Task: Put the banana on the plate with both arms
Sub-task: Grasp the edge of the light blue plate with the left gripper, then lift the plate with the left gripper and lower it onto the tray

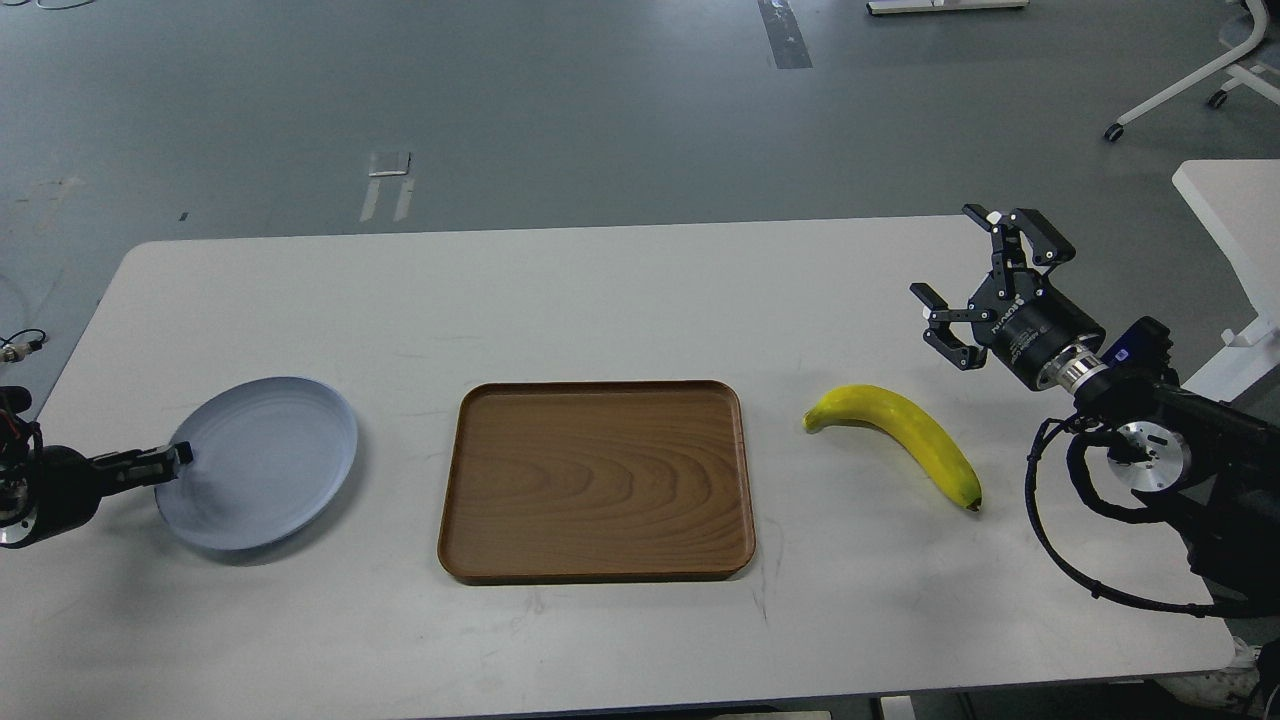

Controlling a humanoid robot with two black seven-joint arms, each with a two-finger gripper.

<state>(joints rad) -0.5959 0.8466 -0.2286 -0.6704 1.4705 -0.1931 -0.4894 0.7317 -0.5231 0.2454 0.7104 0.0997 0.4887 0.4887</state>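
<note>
Head view: left gripper (178, 458) pinches the plate (262, 462) rim at 9 o'clock. Right gripper (975, 280), fingers spread, stays clear of the banana (900, 432).

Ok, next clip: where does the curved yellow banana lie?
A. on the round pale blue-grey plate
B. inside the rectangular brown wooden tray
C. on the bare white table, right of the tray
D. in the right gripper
C: the curved yellow banana lies on the white table, right of the rectangular brown wooden tray, below the open right gripper.
</note>
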